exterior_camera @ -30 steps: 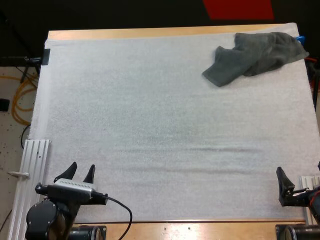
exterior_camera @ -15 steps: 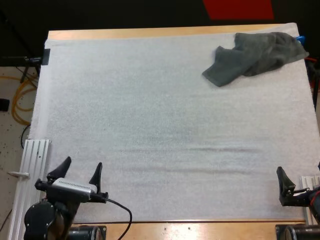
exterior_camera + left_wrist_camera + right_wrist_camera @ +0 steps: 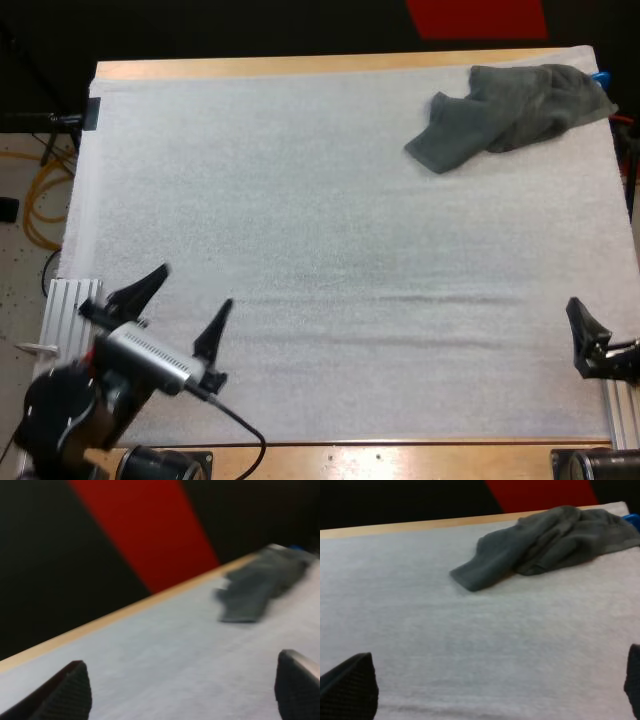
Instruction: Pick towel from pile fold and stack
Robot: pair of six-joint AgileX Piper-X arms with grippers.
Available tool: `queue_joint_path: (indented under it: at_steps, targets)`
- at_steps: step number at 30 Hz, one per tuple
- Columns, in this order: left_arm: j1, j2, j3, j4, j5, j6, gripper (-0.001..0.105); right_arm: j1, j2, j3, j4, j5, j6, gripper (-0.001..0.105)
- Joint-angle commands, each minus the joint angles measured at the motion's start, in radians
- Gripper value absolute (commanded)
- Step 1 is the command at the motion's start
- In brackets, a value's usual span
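Note:
A crumpled dark grey-green towel [image 3: 505, 112] lies at the far right corner of the white mat [image 3: 330, 250]. It also appears far ahead of my left fingers as the towel [image 3: 260, 582], and ahead of my right fingers as the towel [image 3: 545, 542]. My left gripper [image 3: 180, 305] hovers over the mat's near left corner, fingers wide apart and empty. My right gripper [image 3: 600, 335] sits at the near right edge, well short of the towel; its fingers [image 3: 347, 685] stand wide apart with nothing between them.
An aluminium rail [image 3: 62, 320] runs along the table's left side beside my left arm. The table's wooden far edge [image 3: 300, 66] borders the mat. A small black clamp [image 3: 90, 112] sits at the mat's far left corner.
My left gripper has lifted, turned toward the right and moved forward over the mat, with its fingers spreading wider. My right gripper has shifted slightly right. The towel has not moved.

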Motion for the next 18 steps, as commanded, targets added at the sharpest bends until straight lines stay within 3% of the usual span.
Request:
queue_joint_path:
  at_steps: [1, 8, 18]
  targets:
    - [-0.034, 0.032, -0.032, -0.015, 0.007, 0.018, 0.073, 0.003, 0.025, -0.027, -0.008, -0.049, 0.001, 0.098]
    - [-0.208, 0.232, -0.138, -0.015, 0.007, 0.029, 0.073, 0.003, 0.183, -0.141, -0.019, -0.144, 0.001, 0.098]
    - [-0.207, 0.316, -0.145, -0.075, -0.036, 0.029, 0.073, 0.003, 0.491, -0.142, -0.278, -0.142, 0.039, 0.098]
